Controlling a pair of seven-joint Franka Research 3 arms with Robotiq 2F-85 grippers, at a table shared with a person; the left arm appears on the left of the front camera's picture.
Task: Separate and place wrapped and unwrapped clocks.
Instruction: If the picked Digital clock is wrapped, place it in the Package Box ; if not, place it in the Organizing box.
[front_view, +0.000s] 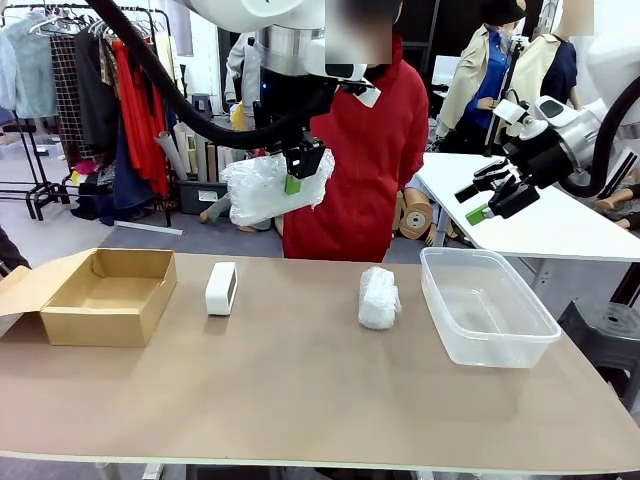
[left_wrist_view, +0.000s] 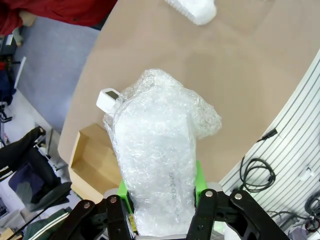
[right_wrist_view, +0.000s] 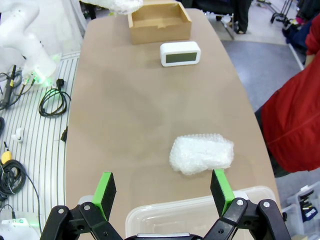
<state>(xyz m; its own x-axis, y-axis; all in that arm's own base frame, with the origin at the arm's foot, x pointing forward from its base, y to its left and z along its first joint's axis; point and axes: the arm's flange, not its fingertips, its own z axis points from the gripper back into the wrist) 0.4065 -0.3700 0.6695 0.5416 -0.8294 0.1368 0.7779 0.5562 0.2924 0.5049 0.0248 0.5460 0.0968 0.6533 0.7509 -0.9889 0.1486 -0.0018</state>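
My left gripper (front_view: 297, 172) is shut on a bubble-wrapped clock (front_view: 268, 188), held high above the table's far edge; that wrapped clock (left_wrist_view: 159, 150) runs up from between the green pads (left_wrist_view: 200, 181). A second wrapped clock (front_view: 379, 297) lies on the table right of centre, seen also as a whitish bundle (right_wrist_view: 202, 153). The bare white clock (front_view: 221, 288) stands left of centre, its dark face (right_wrist_view: 180, 56) showing in the right wrist view. My right gripper (front_view: 497, 202) hangs open in the air at the right, nothing between its fingers (right_wrist_view: 106, 189).
An open brown cardboard box (front_view: 104, 295) sits at the table's left. A clear plastic tub (front_view: 486, 306) stands at the right, under my right gripper. A person in red (front_view: 353, 150) stands at the far side. Cables (right_wrist_view: 52, 101) lie on a white slatted platform by the table.
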